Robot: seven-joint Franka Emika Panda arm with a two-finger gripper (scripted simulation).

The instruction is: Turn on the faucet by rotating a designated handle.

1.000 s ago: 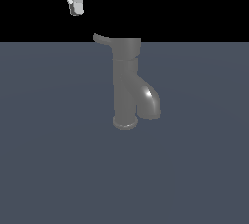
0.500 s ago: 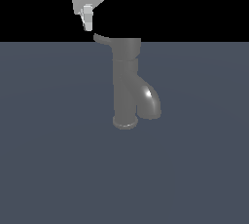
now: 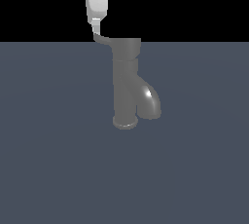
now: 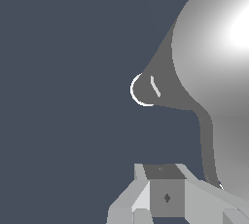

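Gripper [image 3: 96, 23] comes down from above in the exterior view, its tip right at the free end of the handle [image 3: 103, 40]. That thin lever runs roughly level from the tip toward the exterior view's right, joining the top cap of the faucet [image 3: 126, 84], whose column drops straight below with the spout on its far side.

From the wrist view, the handle [image 4: 208, 145] juts left from the big bright cap to a rounded free end, which lies ahead of the gripper. Whether the jaws are wide, narrow or closed, I cannot tell.
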